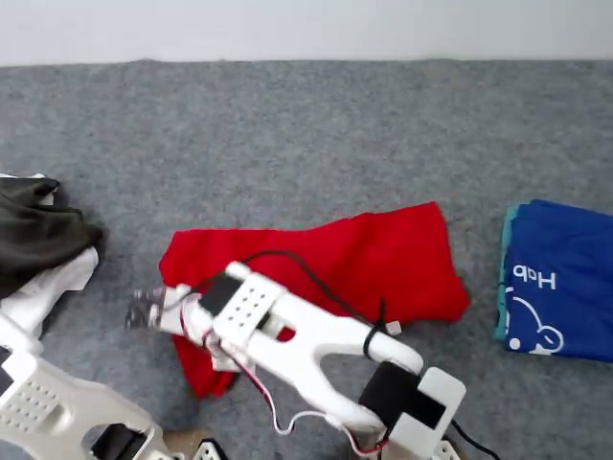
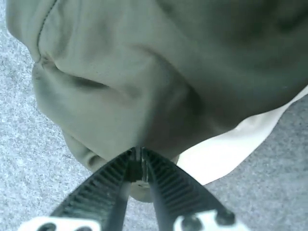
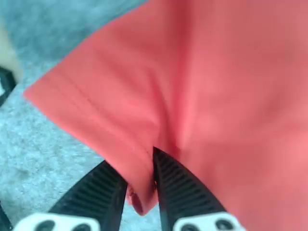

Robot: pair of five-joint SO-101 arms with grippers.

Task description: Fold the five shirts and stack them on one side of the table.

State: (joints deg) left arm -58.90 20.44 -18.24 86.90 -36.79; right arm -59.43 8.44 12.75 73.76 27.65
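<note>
low, left hand (image 2: 138, 161) pinches dark shirt (image 2: 144, 72), right hand (image 3: 137, 168) red shirt (image 3: 216, 96).

Your tabletop (image 1: 287, 125) is rough grey felt-like cloth; the red shirt (image 1: 383, 259) and olive shirt (image 2: 144, 72) are soft matt fabric; the jaws are ribbed matt black plastic.
</note>
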